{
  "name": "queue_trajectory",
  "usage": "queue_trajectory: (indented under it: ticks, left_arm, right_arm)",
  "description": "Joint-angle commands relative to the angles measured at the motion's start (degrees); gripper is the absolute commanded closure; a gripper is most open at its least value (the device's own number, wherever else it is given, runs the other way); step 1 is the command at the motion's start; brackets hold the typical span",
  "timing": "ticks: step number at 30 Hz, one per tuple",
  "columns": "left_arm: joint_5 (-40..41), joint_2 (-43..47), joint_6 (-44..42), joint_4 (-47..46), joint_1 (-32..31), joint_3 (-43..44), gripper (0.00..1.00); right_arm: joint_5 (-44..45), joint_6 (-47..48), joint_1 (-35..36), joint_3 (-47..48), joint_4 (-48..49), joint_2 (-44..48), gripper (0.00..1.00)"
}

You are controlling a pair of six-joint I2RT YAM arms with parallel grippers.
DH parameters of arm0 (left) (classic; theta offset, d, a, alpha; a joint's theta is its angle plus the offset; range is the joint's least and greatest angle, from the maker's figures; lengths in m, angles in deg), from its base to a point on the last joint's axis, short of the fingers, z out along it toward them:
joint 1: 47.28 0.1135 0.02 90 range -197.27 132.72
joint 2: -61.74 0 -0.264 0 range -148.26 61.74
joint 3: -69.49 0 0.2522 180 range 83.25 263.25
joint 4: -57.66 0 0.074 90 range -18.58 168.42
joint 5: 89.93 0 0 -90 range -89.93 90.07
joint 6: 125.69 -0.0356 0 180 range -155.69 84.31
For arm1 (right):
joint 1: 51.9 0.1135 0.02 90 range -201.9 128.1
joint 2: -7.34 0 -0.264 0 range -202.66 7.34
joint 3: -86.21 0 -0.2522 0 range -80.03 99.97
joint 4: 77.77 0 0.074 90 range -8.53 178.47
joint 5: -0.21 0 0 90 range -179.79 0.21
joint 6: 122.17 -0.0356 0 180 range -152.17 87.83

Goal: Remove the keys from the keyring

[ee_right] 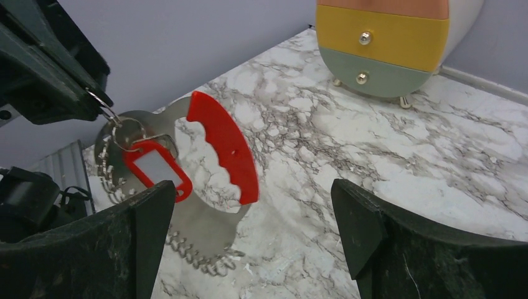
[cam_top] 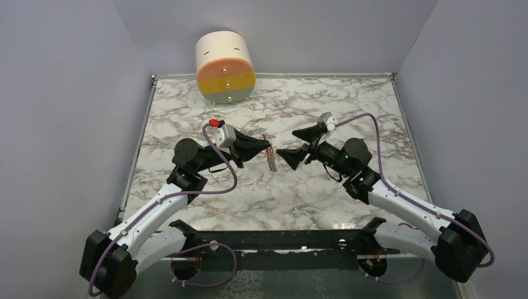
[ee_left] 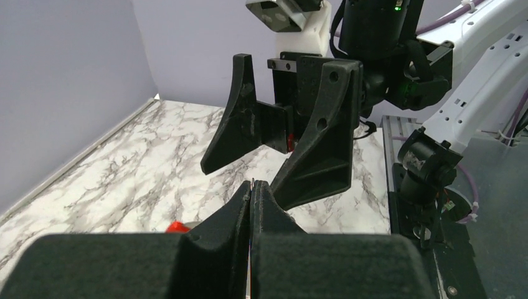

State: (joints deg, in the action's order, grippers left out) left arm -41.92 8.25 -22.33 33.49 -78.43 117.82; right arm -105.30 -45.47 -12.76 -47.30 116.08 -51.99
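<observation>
My left gripper is shut on the thin wire keyring, and a sliver of the ring shows between its tips. Below the ring hangs the bunch: a flat toothed metal piece with a red grip, and a red tag with a pale window. I cannot make out single keys in it. My right gripper faces the left one from close by. It is open, its jaws stand wide, and the bunch hangs just ahead of its gap without touching either finger.
A rounded drawer unit with peach, yellow and grey-green fronts stands at the back of the marble table. Purple walls close in the left, right and back. A black rail runs along the near edge between the arm bases.
</observation>
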Motion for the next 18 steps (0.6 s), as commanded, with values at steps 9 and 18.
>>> queue_trajectory:
  ticks: [9,18]
  left_arm:
    - [2.3,-2.1,1.3,-6.3,-1.4,-0.2,1.0]
    - [3.0,-4.2,1.9,-8.4,-2.3,-0.2,1.0]
  right_arm:
    - [-7.9,-3.3,-0.1,-0.2,5.6,-1.0,0.1]
    - [-9.5,-4.0,0.6,0.2,6.9,-2.8,0.17]
